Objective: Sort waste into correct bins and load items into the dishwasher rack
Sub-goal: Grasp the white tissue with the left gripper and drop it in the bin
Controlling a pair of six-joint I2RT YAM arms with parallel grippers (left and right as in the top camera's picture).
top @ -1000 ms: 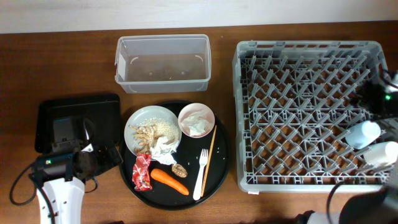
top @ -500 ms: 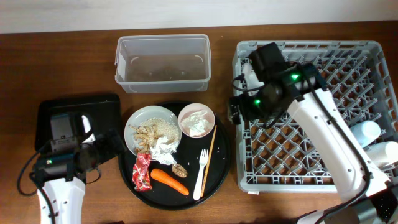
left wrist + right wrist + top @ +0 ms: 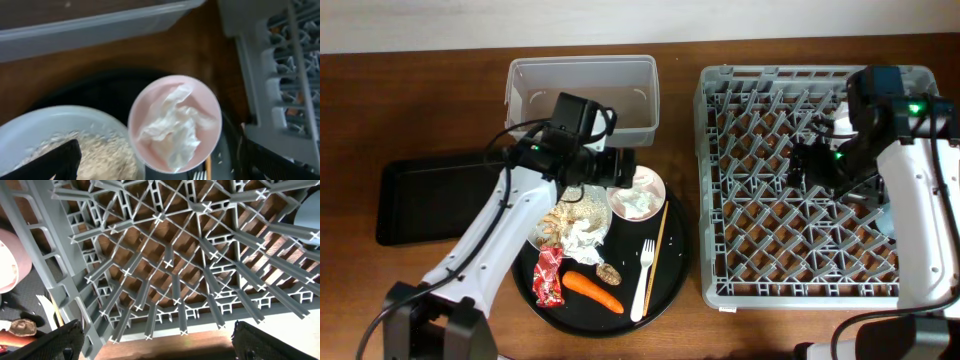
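My left gripper [image 3: 620, 170] hangs open and empty just above the white-pink bowl [image 3: 175, 122], which holds crumpled tissue [image 3: 172, 127]. The pale green plate [image 3: 570, 205] beside it carries rice, scraps and more tissue [image 3: 582, 240]. The red wrapper [image 3: 548, 275], carrot [image 3: 592, 290], pit [image 3: 609, 272], white fork [image 3: 642, 280] and chopstick [image 3: 660, 245] lie on the round black tray [image 3: 675, 275]. My right gripper [image 3: 810, 165] is open and empty over the grey rack [image 3: 770, 230]. A light blue cup [image 3: 310, 215] shows in the rack, mostly hidden overhead.
The clear tub [image 3: 582, 95] stands behind the round tray. The shallow black tray [image 3: 430, 200] lies at the left. The rack's left wall [image 3: 260, 100] is close beside the bowl. Bare wood shows at the front left.
My left arm swung from the front left by the black tray to above the bowl. My right arm moved from the rack's left side to its middle right.
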